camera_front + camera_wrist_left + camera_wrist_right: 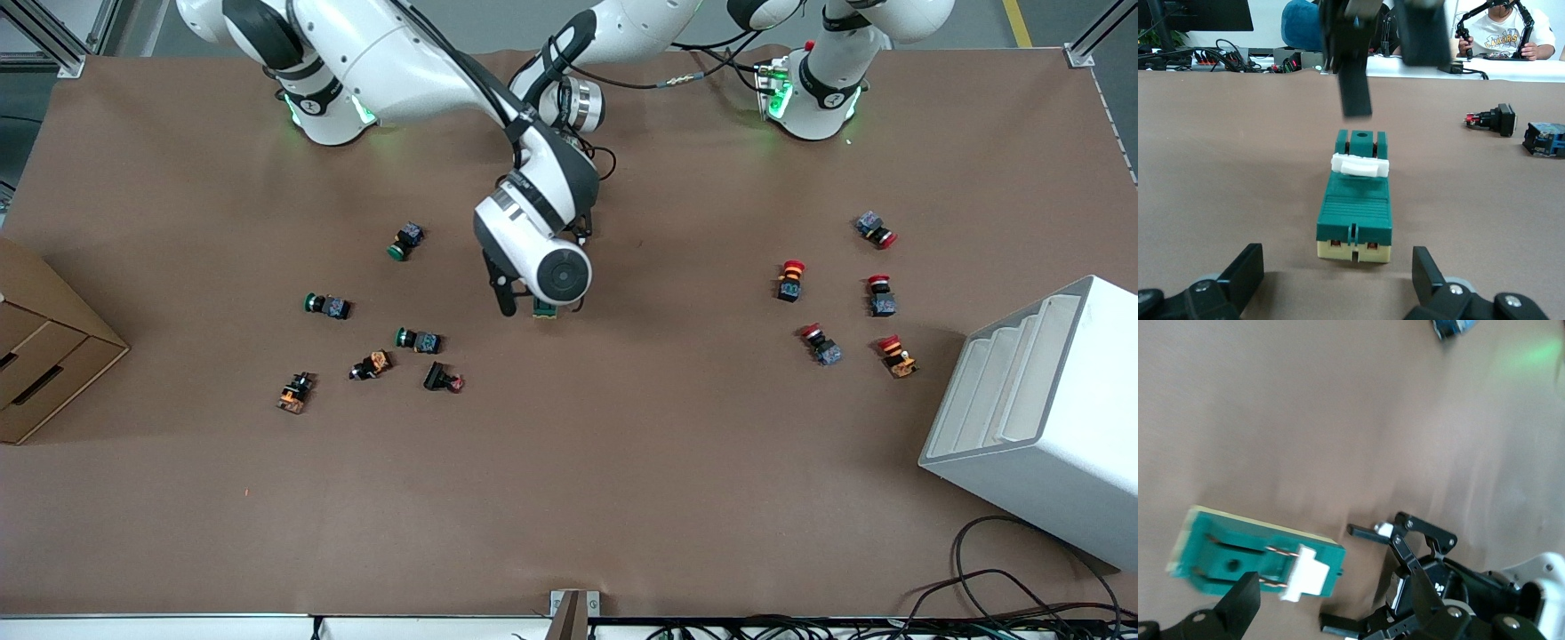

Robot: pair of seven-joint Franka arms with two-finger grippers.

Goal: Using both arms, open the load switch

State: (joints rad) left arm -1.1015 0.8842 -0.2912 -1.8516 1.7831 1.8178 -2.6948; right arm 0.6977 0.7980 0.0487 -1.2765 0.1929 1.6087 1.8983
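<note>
The load switch lies flat on the brown table near its middle, a dark green block on a cream base with a white lever across its top. My right gripper hangs open just over it, its fingers apart above the lever end. In the right wrist view the load switch shows beside one right finger. My left gripper is low and open, the switch's cream end just ahead of its fingertips and untouched. The left gripper also shows in the right wrist view. In the front view the right wrist hides it.
Green-capped push buttons and orange ones lie scattered toward the right arm's end. Red-capped buttons lie toward the left arm's end, by a white bin. A cardboard box sits at the right arm's end edge.
</note>
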